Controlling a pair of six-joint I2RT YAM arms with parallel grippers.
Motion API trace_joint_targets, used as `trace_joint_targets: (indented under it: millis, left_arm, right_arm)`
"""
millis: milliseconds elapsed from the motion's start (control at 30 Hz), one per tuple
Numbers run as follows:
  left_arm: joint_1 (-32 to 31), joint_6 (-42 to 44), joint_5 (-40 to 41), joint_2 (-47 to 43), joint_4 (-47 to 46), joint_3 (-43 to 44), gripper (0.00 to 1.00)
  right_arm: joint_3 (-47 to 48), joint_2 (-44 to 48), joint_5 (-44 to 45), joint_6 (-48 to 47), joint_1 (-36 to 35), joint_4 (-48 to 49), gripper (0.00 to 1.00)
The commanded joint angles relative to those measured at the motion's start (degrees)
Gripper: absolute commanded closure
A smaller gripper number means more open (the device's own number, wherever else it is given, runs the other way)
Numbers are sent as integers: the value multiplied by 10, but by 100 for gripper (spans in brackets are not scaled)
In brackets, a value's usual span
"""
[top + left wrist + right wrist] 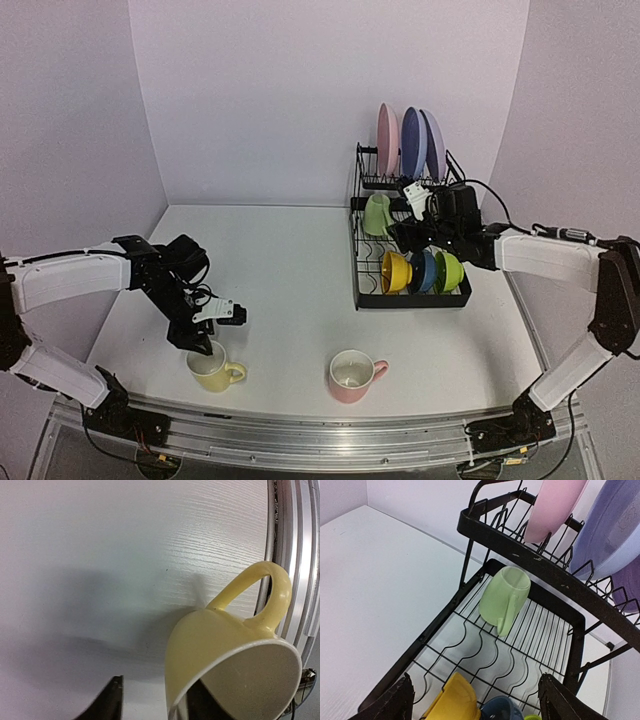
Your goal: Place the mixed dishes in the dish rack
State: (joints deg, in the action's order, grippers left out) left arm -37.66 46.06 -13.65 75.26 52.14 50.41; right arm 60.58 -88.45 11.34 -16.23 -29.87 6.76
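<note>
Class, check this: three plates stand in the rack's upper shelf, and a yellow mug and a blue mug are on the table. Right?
Not quite. The top external view shows a pink mug beside the yellow mug, not a blue one; the rest holds.

The white table (290, 290) carries a black two-tier wire dish rack (412, 301) at the far right. Near its front edge stand a glossy yellow ceramic mug (214, 372) and a pink ceramic mug (350, 376), apart.
</note>
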Motion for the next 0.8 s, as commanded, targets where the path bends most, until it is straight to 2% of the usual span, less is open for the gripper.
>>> trace_joint_targets:
  millis: [0,33,67,200,333,467,567,667,767]
  left_arm:
    - [-10,-7,15,5,-43,-1,85]
    - [-10,-5,13,0,-45,4,95]
    - [-10,-3,12,-7,-48,10,100]
    - [-10,6,28,-35,-75,38,100]
    - [-10,6,71,-83,-190,71,100]
    - [-10,36,90,-146,-437,76,100]
    - [-10,91,85,-156,-616,71,100]
    - [-10,189,38,-149,-775,51,100]
    - [-10,348,-21,-116,-945,27,100]
  right_arm:
    - [13,49,-16,68,-9,-97,15]
    - [20,56,-19,81,-11,-117,13]
    - [30,63,-20,93,-14,-137,12]
    - [89,71,-19,145,-30,-230,10]
    - [153,63,-42,235,-54,-292,9]
    - [218,46,-158,360,-63,-301,10]
    - [270,19,-247,461,-68,-298,12]
    - [312,-10,-324,576,-76,-252,13]
    - [315,-33,-369,714,-84,-116,15]
